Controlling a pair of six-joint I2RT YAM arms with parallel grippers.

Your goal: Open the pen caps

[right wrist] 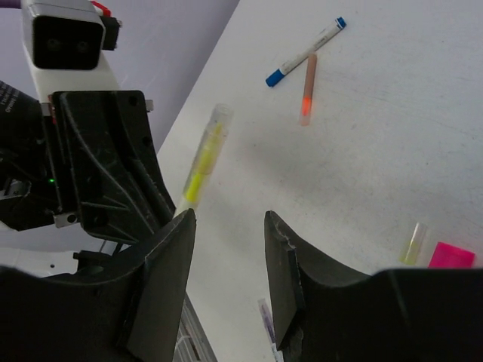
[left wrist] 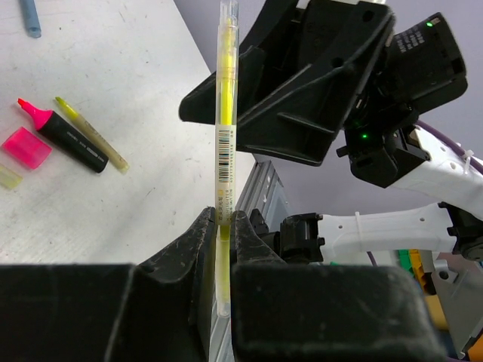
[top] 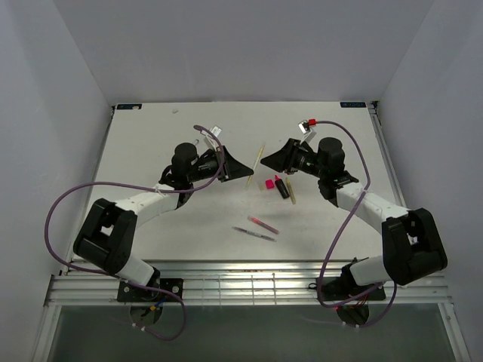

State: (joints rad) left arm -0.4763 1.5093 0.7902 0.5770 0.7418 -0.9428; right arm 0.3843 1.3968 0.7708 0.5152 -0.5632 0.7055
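**Bimanual cap removal, approach stage.** The left gripper (left wrist: 223,230) was clamped on the lower barrel of a yellow highlighter (left wrist: 225,128). It held the pen upright at the centre of the left wrist view, raised off the table (top: 151,151). The clear cap (right wrist: 218,118), the task's thing in hand, sat on the pen's free end, at upper centre-left of the right wrist view. The right gripper (right wrist: 226,260) faced that end with its jaws apart and nothing between them; the cap lay beyond the fingertips. In the overhead view the two grippers stood nose to nose at mid-frame. Just below them, right of centre, lay a black highlighter (top: 282,188) with its pink tip bare. A loose pink cap (top: 269,183) lay just beside it, which suggested that one cap was already off. A blue-capped pen (right wrist: 306,51) and an orange pen (right wrist: 308,89) lay at the upper right of the right wrist view; the blue cap appeared to be on. The next move would call for the right jaws to advance across the pen's axis until they straddled the pen. They would then close on the pen and take it while the left grip let go.
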